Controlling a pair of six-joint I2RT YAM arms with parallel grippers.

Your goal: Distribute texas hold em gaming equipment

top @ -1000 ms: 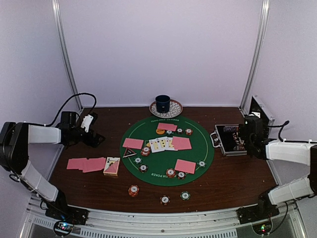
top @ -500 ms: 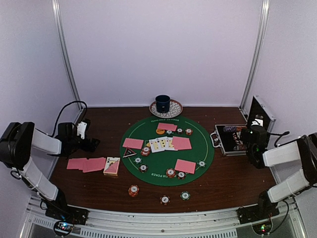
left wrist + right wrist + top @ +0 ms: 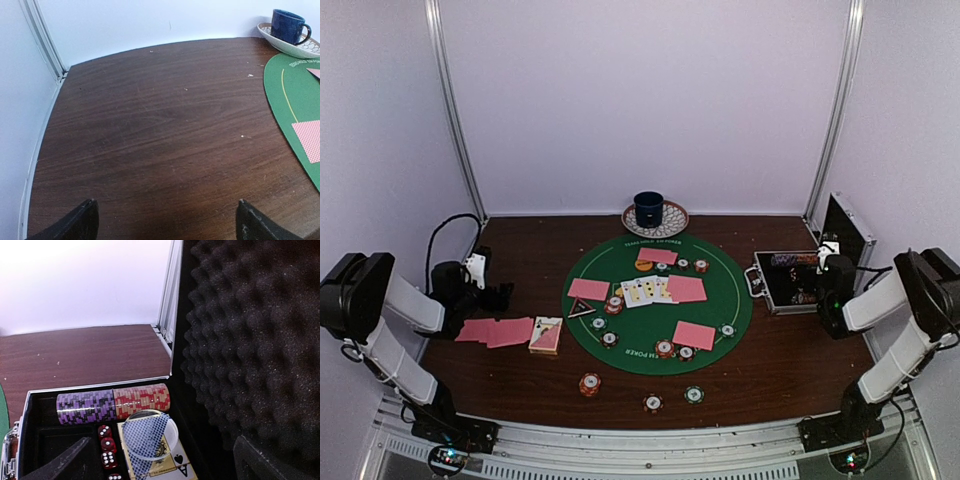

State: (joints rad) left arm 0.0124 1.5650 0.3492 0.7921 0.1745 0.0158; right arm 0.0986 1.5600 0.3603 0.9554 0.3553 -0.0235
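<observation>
— Jaws, left: spread wide, nothing held, low over bare counter (image 3: 150, 125). Green mat (image 3: 290, 85) ahead to the right, pink-backed card (image 3: 307, 141) flat on it.
— Right jaws?
— Wide apart too, empty. Open case (image 3: 250, 340) directly ahead; row of purple and red chips (image 3: 112, 404) beyond, red dice (image 3: 106, 445) nearer in.
— Elsewhere?
— Loose pink cards (image 3: 495, 331) near left jaws; poker chips (image 3: 590, 383) on counter, well apart from both.
</observation>
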